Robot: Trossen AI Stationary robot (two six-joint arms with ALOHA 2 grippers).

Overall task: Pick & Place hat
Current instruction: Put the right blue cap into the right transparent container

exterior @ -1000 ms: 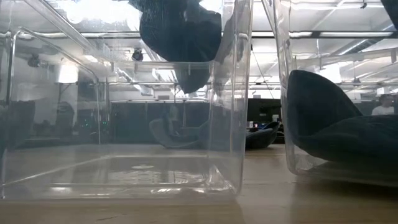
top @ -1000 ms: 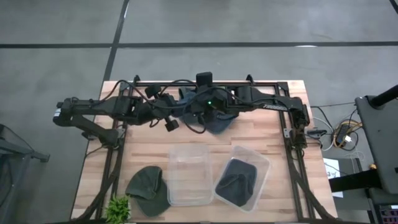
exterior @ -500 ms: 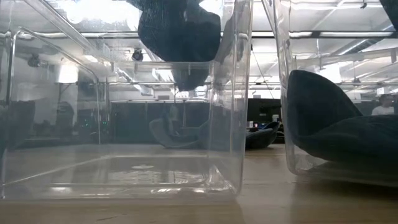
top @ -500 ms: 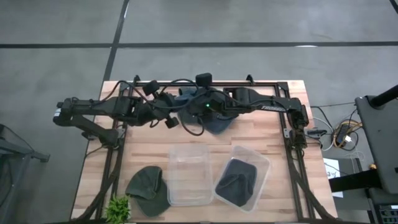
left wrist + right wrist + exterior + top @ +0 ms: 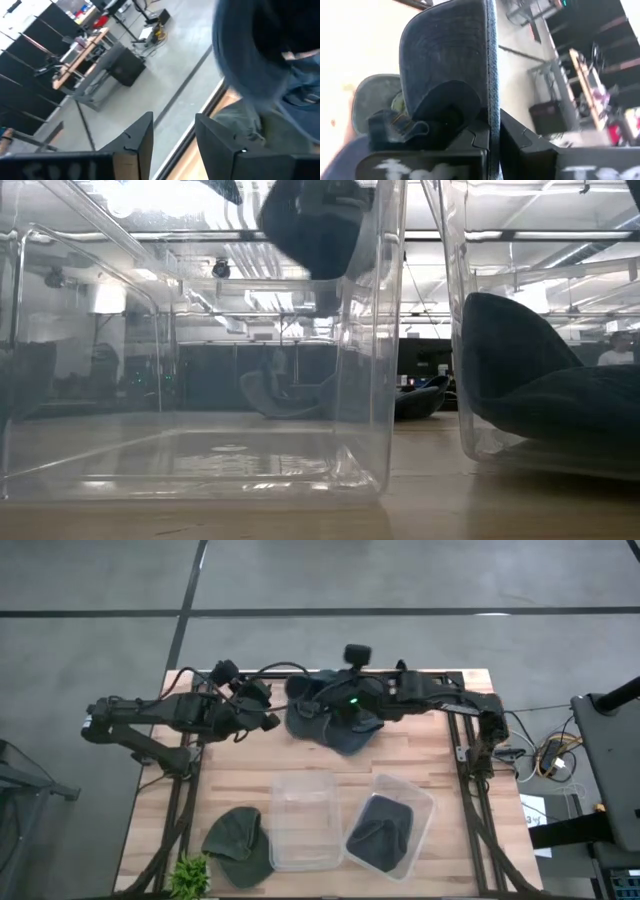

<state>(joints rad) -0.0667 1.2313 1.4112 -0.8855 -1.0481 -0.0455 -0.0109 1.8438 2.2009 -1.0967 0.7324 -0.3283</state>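
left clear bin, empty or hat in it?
Empty. The left clear bin shows only bare bottom; the dark hat lies in the right bin.

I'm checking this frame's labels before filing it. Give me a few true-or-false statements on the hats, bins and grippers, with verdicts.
1. The right gripper is shut on the brim of the blue hat. True.
2. The left gripper grips that hat too. False: its fingers stand apart with nothing between them, off to the hat's side.
3. The right clear bin holds a dark hat. True.
4. The left clear bin holds a green hat. False: that bin has no hat in it; the green hat lies on the table beside it.
5. The blue hat rests flat on the table. False: the low view shows it hanging above the bins.
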